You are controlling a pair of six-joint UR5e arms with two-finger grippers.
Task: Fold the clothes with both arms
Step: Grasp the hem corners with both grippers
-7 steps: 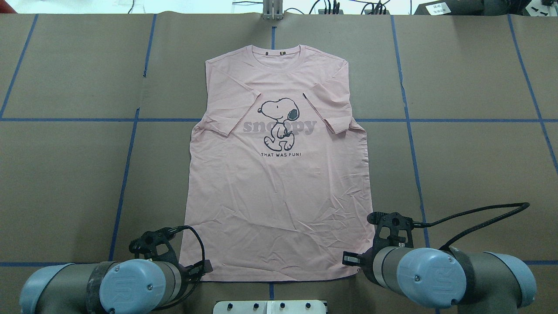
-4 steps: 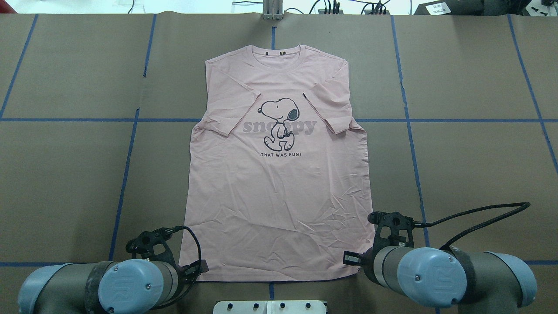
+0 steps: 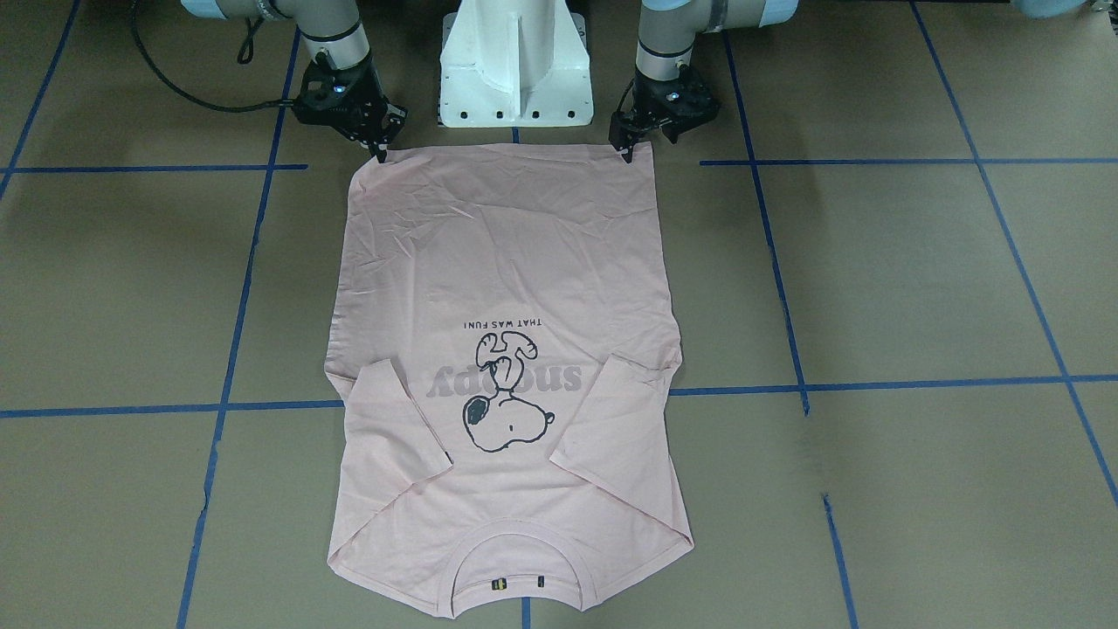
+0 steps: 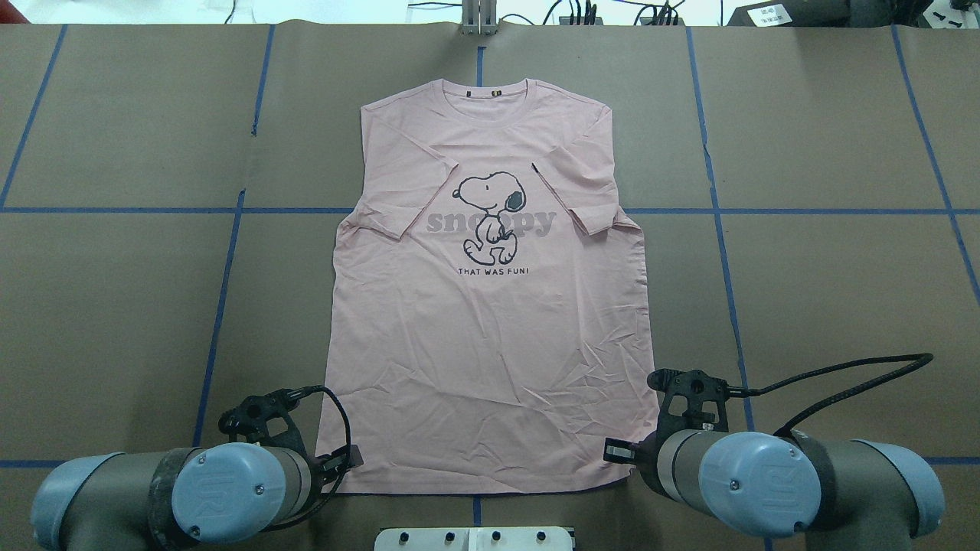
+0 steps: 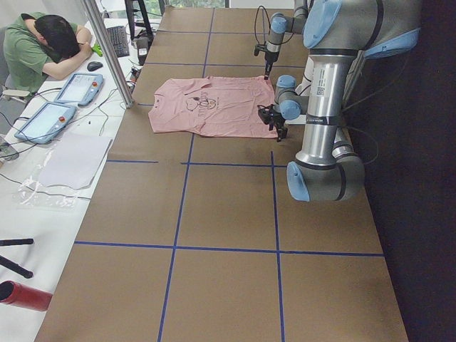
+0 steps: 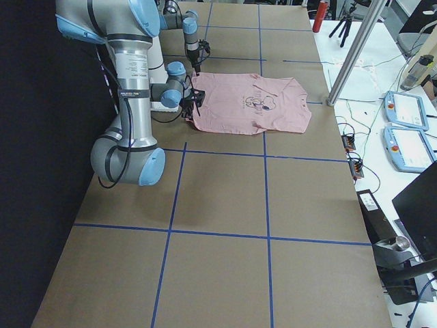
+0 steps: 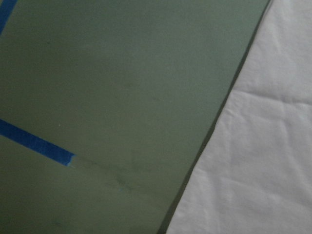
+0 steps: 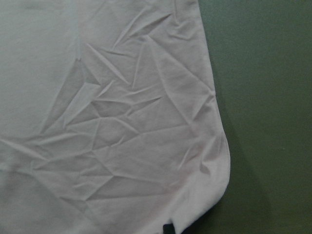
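Note:
The pale pink T-shirt (image 4: 490, 344) lies flat with the Snoopy print up, both sleeves folded inward and the collar at the far side. It also shows in the front-facing view (image 3: 507, 262). My left gripper (image 4: 343, 461) sits low at the near-left hem corner, and shows in the front-facing view (image 3: 629, 154). My right gripper (image 4: 617, 453) sits at the near-right hem corner (image 8: 214, 185), and shows in the front-facing view (image 3: 379, 150). I cannot tell whether the left gripper is open or shut; the right one is shut. The left wrist view shows only the shirt's edge (image 7: 253, 161) and bare table.
The brown paper-covered table (image 4: 827, 291) carries a grid of blue tape lines (image 4: 720, 229). The white robot pedestal (image 3: 515, 70) stands just behind the hem. A person and tablets (image 5: 75, 89) are beyond the table's far side.
My left arm has shifted a little to the left, toward the hem corner. The right arm has barely moved. The shirt lies as before.

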